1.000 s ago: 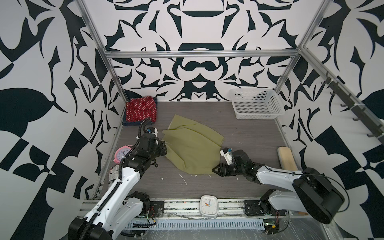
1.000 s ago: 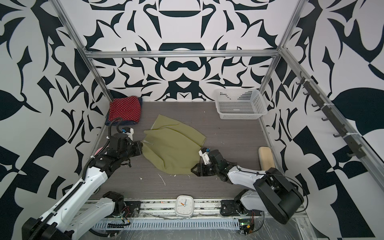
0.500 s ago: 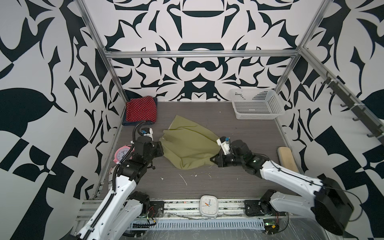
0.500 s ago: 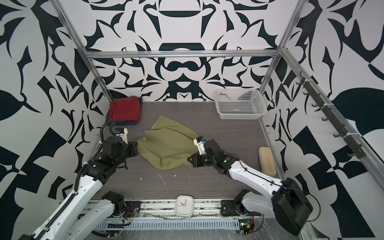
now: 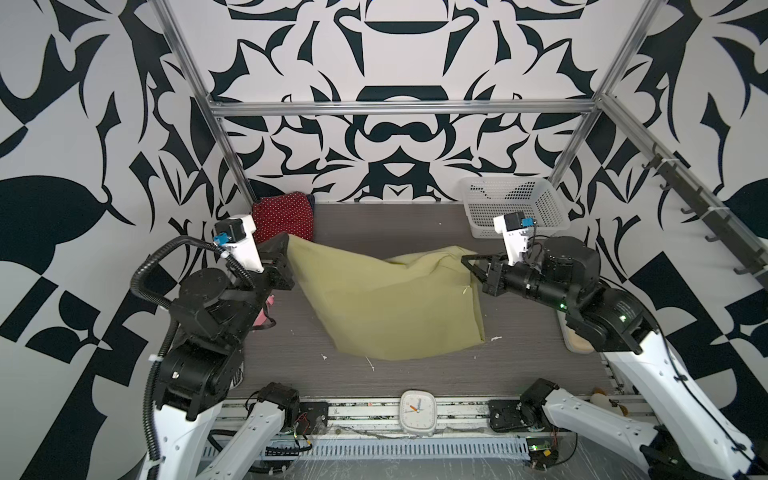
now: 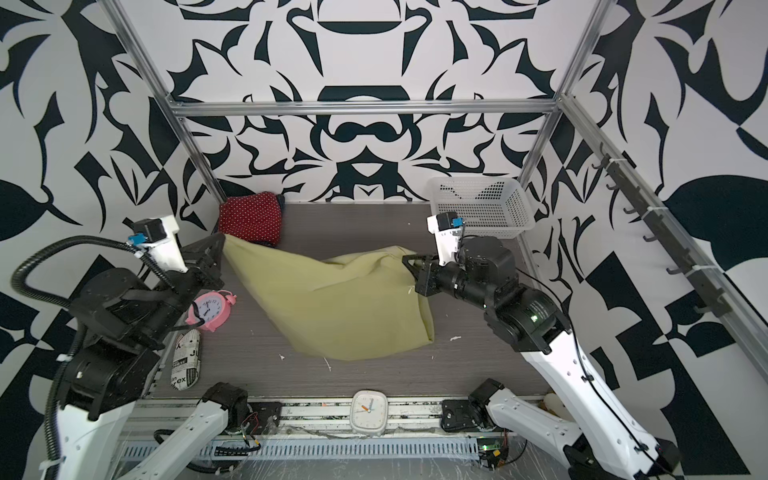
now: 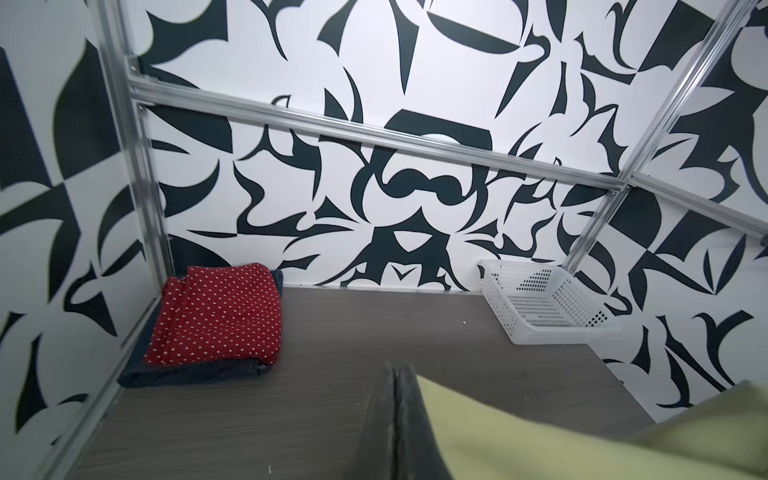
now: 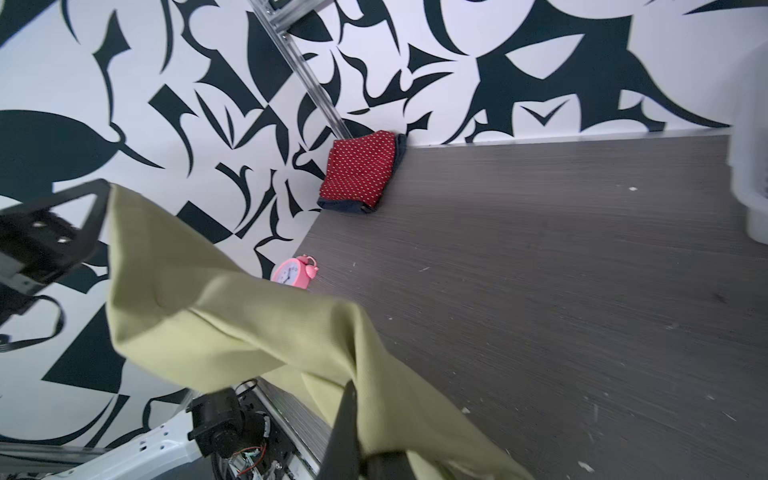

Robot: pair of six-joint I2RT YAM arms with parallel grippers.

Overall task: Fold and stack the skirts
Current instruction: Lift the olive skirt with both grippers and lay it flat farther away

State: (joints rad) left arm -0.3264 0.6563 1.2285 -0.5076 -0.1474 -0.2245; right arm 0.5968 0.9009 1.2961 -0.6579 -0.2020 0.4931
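The olive-green skirt (image 5: 386, 307) (image 6: 345, 307) hangs stretched between both grippers, its lower fold sagging toward the table. My left gripper (image 5: 286, 240) (image 7: 395, 369) is shut on the skirt's left corner (image 7: 540, 436). My right gripper (image 5: 467, 261) (image 8: 351, 388) is shut on its right edge (image 8: 249, 324). The red polka-dot skirt (image 5: 282, 216) (image 7: 220, 316) lies folded on the folded dark blue denim skirt (image 7: 191, 374) (image 8: 345, 206) in the back left corner, just behind the left gripper.
A white perforated basket (image 6: 498, 226) (image 7: 540, 332) stands at the back right, behind the right arm. A pink alarm clock (image 6: 210, 309) and a newsprint roll (image 6: 187, 361) lie by the left wall. A white clock (image 5: 417, 411) sits on the front rail. A beige block (image 5: 575, 340) lies under the right arm.
The right gripper has shut on the olive skirt's edge. Both arms have risen and spread apart, lifting the skirt off the table so that it hangs between them.
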